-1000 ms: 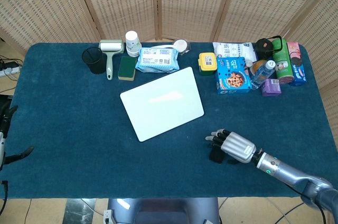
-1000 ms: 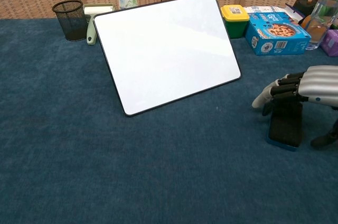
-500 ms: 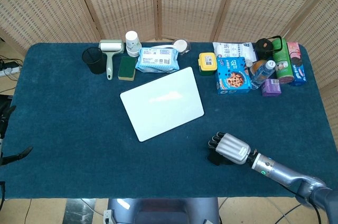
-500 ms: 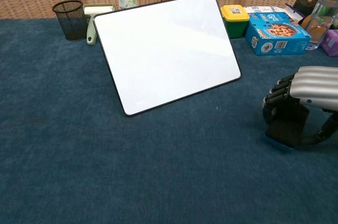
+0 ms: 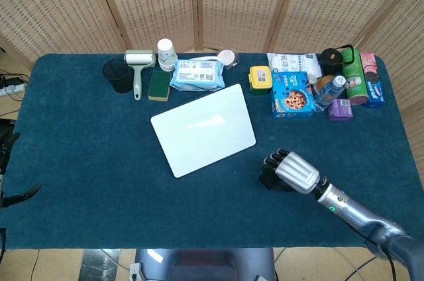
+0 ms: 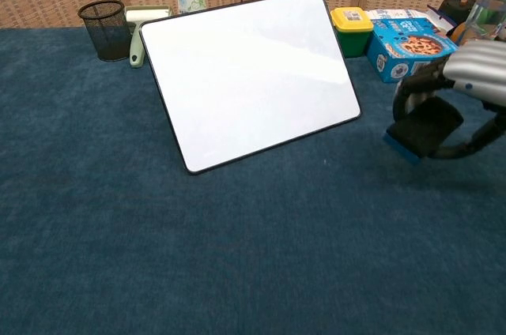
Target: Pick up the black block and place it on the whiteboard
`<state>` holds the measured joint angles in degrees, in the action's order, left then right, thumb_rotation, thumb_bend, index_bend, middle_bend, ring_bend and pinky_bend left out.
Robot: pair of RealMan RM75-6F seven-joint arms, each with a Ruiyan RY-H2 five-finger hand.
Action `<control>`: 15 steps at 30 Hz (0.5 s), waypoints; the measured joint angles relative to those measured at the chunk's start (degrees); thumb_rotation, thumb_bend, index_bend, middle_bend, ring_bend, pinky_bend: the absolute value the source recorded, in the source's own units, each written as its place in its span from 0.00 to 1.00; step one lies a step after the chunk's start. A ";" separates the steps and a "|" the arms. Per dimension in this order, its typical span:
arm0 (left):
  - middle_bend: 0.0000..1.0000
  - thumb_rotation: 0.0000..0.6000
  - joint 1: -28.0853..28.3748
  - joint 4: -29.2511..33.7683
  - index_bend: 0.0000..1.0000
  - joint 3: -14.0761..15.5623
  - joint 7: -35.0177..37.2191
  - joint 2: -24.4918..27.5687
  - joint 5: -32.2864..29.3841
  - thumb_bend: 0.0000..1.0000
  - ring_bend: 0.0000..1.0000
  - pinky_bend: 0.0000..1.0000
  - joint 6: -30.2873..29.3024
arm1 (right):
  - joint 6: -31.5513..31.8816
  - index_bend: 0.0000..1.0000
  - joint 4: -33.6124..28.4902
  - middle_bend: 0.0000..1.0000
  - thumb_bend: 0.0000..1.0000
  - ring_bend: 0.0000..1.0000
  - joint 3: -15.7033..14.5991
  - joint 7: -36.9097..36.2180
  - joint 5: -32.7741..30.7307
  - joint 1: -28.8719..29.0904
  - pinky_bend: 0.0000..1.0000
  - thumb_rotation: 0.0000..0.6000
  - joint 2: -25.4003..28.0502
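Note:
My right hand (image 5: pixel 289 170) (image 6: pixel 466 94) grips the black block (image 6: pixel 423 127) (image 5: pixel 268 178), which has a blue underside, and holds it lifted off the blue cloth, right of the whiteboard. The whiteboard (image 5: pixel 203 129) (image 6: pixel 249 74) lies flat at the table's middle, its near right corner a short way left of the block. My left hand (image 5: pixel 6 181) shows only as dark fingers at the far left edge of the head view, off the table, holding nothing.
Along the back edge stand a black mesh cup (image 5: pixel 119 75), a lint roller (image 5: pixel 138 69), a paper cup (image 5: pixel 166 53), a wipes pack (image 5: pixel 197 74), a yellow box (image 5: pixel 260 79), a blue cookie box (image 5: pixel 292 94) and several bottles and cans (image 5: pixel 351 79).
My right hand closed around the black block and raised it off the cloth, drifting slightly up and left toward the whiteboard. The left hand stayed put.

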<state>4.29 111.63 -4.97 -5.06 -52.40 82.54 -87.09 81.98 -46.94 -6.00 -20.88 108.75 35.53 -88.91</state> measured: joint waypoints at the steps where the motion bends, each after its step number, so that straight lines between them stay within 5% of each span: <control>1: 0.00 1.00 0.03 0.03 0.00 0.01 -0.15 -0.02 0.01 0.11 0.00 0.03 0.04 | -0.35 0.60 0.12 0.54 0.43 0.50 1.15 -0.42 -1.49 0.17 0.52 1.00 -0.52; 15: 0.00 1.00 0.28 0.31 0.00 0.10 -0.69 -0.11 -0.14 0.11 0.00 0.03 0.42 | -3.87 0.62 3.98 0.55 0.42 0.52 12.52 0.23 -13.19 4.48 0.54 1.00 -12.30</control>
<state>4.56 111.94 -4.88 -5.74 -52.51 82.40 -86.67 78.11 -42.96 6.52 -20.65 95.56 40.01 -101.21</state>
